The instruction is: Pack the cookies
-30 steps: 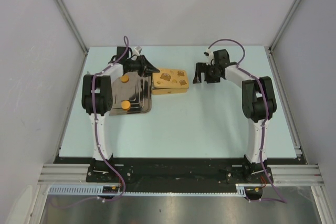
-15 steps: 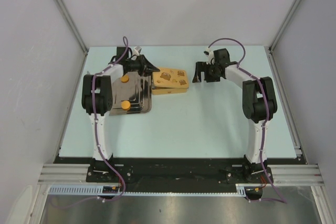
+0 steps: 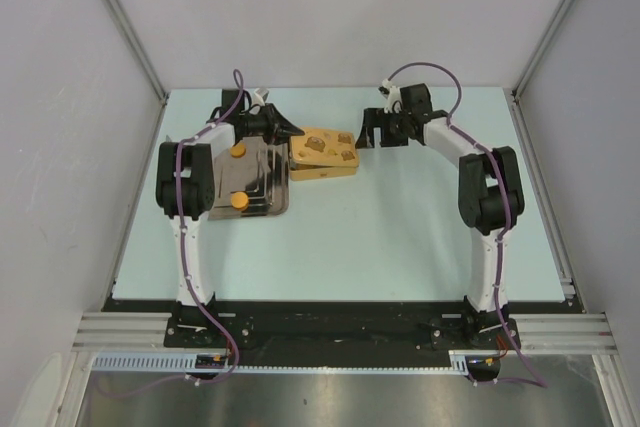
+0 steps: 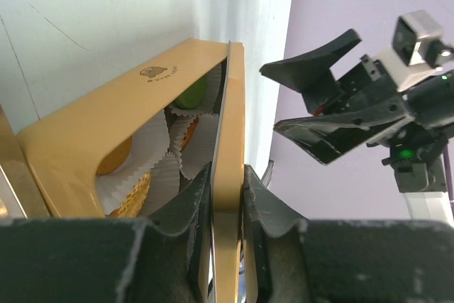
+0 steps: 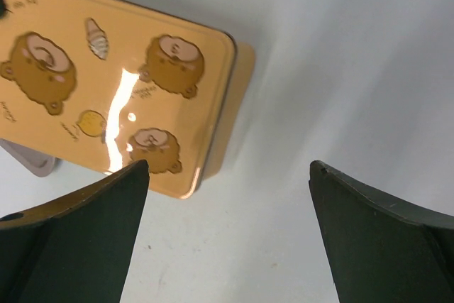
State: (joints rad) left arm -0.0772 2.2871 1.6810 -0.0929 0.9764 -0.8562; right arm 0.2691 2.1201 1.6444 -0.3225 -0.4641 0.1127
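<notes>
A gold tin (image 3: 322,157) with bear pictures sits mid-table, its lid (image 4: 228,104) raised askew. My left gripper (image 3: 290,134) (image 4: 227,175) is shut on the lid's left edge. Under the lid, white paper liners (image 4: 167,143) hold an orange cookie (image 4: 117,157) and a light green cookie (image 4: 191,94). Two more orange cookies (image 3: 238,150) (image 3: 239,200) lie on the metal tray (image 3: 265,187) left of the tin. My right gripper (image 3: 370,130) (image 5: 228,175) hovers open just right of the tin, the lid's corner (image 5: 184,104) near its left finger; it also shows in the left wrist view as the right gripper (image 4: 333,104).
The metal tray touches the tin's left side under my left arm. Grey walls with aluminium posts (image 3: 120,17) enclose the pale table (image 3: 400,237). A black rail (image 3: 330,322) runs along the near edge at the arm bases.
My right gripper has moved left and slightly farther back, closing in on the tin's right end. The left gripper keeps its hold on the lid, unmoved.
</notes>
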